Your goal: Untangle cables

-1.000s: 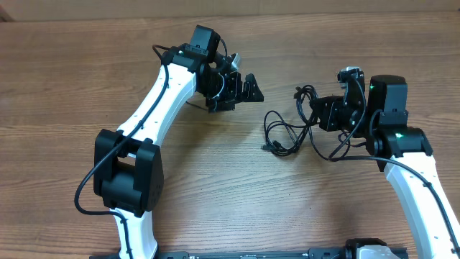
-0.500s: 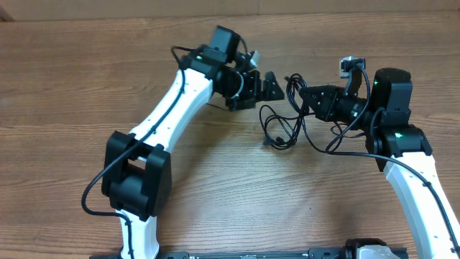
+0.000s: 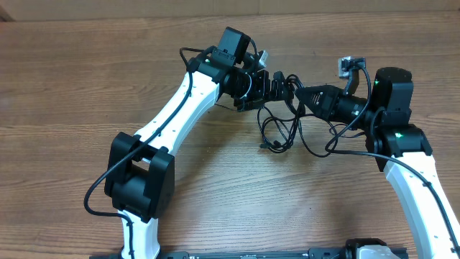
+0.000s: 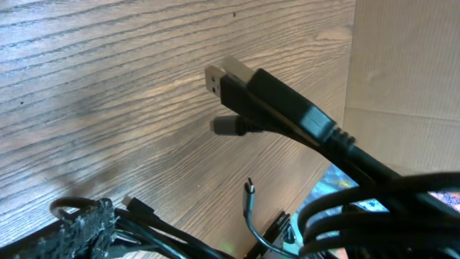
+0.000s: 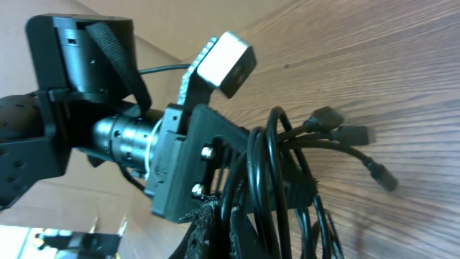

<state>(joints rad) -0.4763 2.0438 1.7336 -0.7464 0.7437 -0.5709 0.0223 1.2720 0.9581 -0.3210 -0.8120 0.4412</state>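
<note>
Overhead, the wood-grain table (image 3: 72,86) lies under the cables (image 3: 282,129), which hang in loops from the right gripper (image 3: 305,94), pinched shut on them. The left gripper (image 3: 279,88), fingers spread wide, has swung right to meet the bundle since a second ago. Only the left wrist view shows a silver-tipped plug (image 4: 219,75); both wrist views show a cardboard wall (image 4: 402,65). The right wrist view shows the left arm's white camera (image 5: 226,61) behind the loops.

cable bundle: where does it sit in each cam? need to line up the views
Overhead: cable bundle just right of centre.
Left wrist: bundle at lower right, its USB plug jutting to upper centre.
Right wrist: bundle at bottom centre, plugs fanning right.
Shared landmark: wooden table, its grain behind the bundle everywhere.
</note>
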